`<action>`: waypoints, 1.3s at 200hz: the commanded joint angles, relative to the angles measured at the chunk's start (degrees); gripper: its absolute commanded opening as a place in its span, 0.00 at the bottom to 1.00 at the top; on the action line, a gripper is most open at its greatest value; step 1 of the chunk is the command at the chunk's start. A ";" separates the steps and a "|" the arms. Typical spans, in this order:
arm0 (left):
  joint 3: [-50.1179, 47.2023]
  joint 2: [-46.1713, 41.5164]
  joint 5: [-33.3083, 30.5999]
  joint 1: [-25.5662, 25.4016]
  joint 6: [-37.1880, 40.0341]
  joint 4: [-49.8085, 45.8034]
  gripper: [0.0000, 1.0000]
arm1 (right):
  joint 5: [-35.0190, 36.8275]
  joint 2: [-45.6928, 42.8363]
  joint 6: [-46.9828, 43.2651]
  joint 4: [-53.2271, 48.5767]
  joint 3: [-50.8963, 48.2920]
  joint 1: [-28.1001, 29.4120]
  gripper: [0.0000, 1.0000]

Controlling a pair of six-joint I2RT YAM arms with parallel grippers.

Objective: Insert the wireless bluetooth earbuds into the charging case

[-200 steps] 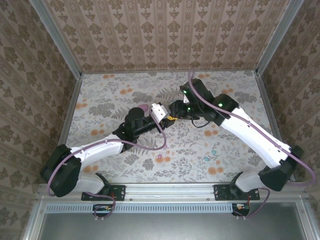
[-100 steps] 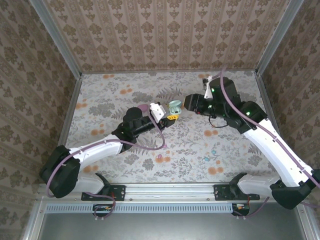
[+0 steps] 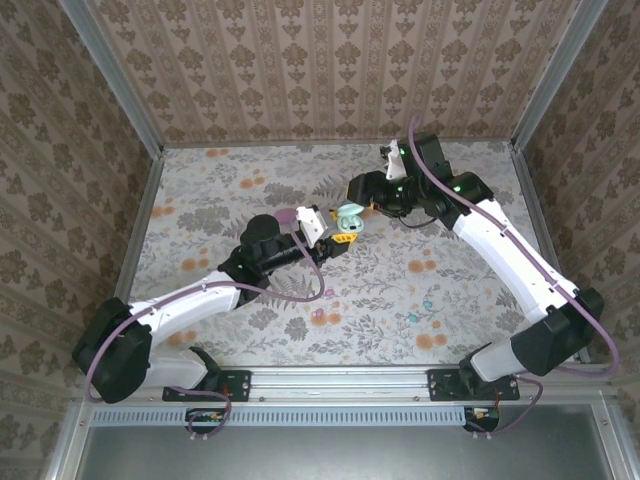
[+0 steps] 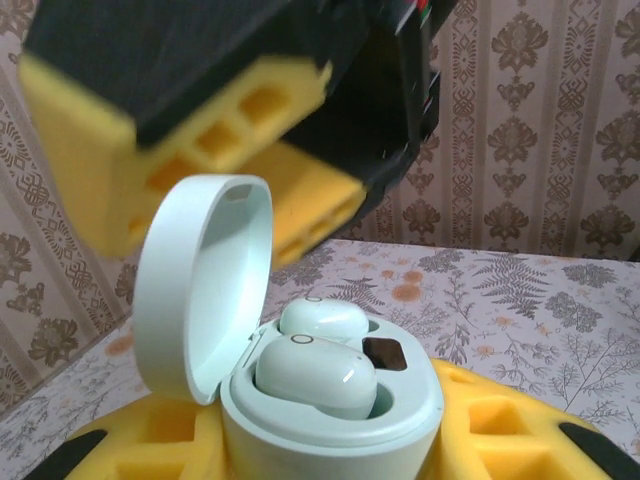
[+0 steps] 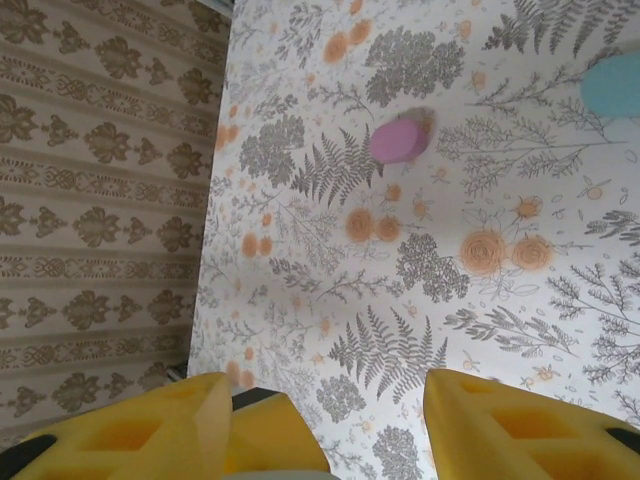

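Two arms are meeting mid-table. On the left, the left gripper (image 3: 340,231) is clamping a pale case (image 4: 330,425) between its yellow pads and keeping it level, well above the table. My read is that this is leaving the sockets facing up and giving the other arm free access. Its lid (image 4: 200,290) is standing raised, and two buds (image 4: 315,375) are sitting side by side inside, so that is where the task's things are for this case. Moving right, the right gripper (image 5: 325,420) is hovering just above the lid with its jaws spread and nothing between them. It is looking poised to press the lid down, though that is only my guess. Down on the floral cloth (image 3: 220,180), a pink case (image 5: 397,139) is resting beside the left arm. A loose pink bud (image 3: 320,317) is lying nearer the bases and a cyan bud (image 3: 430,300) further right, both well apart from the held case. Patterned walls (image 3: 330,70) are boxing the table in on three sides
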 commanded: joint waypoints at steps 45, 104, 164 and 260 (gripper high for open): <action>0.03 -1.86 -0.51 2.03 -5.55 5.97 0.34 | -9.89 -6.85 0.89 4.15 -9.20 -0.45 0.57; 1.31 -2.56 2.40 2.37 -7.51 5.93 0.35 | -26.80 -10.39 14.47 24.86 -19.53 -3.34 0.65; 1.72 -2.22 3.83 2.73 -10.43 9.49 0.35 | -32.98 -9.68 28.26 43.22 -25.41 -4.05 0.60; 2.34 -0.82 5.02 3.17 -13.17 12.07 0.37 | -33.79 -9.64 35.23 53.80 -30.07 -4.07 0.42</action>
